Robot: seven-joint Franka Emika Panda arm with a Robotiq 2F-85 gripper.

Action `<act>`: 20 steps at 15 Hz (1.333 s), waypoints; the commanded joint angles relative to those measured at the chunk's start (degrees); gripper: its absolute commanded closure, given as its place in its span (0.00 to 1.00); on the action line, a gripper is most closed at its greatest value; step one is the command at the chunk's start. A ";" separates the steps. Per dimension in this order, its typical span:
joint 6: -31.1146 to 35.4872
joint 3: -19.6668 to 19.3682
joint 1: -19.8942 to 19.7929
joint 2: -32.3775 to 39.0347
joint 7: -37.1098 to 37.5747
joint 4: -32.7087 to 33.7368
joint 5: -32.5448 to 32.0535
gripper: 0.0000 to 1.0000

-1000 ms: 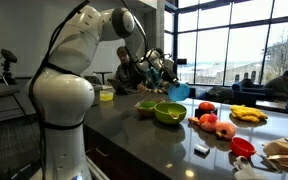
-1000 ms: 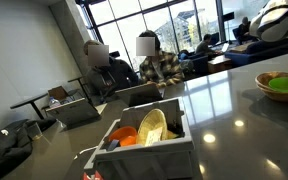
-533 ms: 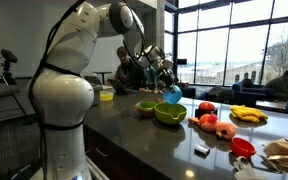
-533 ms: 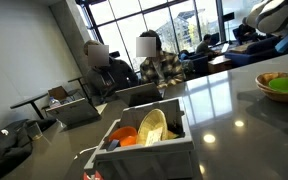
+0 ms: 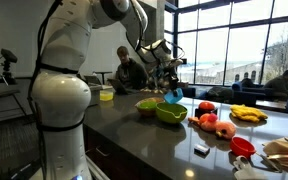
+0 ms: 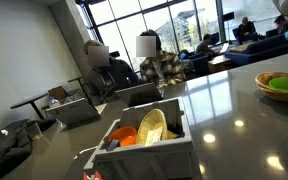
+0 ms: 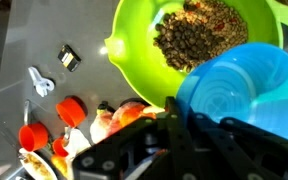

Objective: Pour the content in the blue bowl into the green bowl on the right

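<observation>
Wrist view: claw (image 7: 181, 120) comes in from the bottom, fingers clamped on the rim of the 1 blue bowl (image 7: 239, 90). Bowl is tipped, mouth toward the cam, only its ringed floor showing. Right past it, rims overlapping in view, sits 1 green bowl (image 7: 134, 55) w/ a heap of brown bits (image 7: 199, 32) inside. Off to the side on the grey desk (image 7: 34, 30): 2 red cups (image 7: 72, 110) for sure, poss. a 3rd, can't tell.

In an exterior view, near to far:
- White robot arm (image 5: 59, 95) by the desk's near edge, left end.
- 3 round fruits (image 5: 209, 121) mid-desk, toward the right end.
- Green bowl mid-desk, w/ the blue bowl held tilted just above its far rim, off the desk.
- 2nd green bowl (image 5: 147, 105) just beside it, behind-left.
- 1 banana plate (image 5: 248, 115) by the far edge.
- 1 yellow-green cup (image 5: 106, 94) at the left end.
- 2 seated people (image 5: 129, 70) beyond the desk.
</observation>
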 commanded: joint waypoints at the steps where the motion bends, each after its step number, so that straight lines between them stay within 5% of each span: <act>1: 5.17 -2.41 -2.19 -5.62 -5.47 -7.44 5.21 0.99; 11: 5.41 -7.23 -5.04 -10.71 -9.93 -16.32 5.52 0.99; 20: 23.12 -7.25 -7.05 -25.23 -22.25 -27.13 16.87 0.99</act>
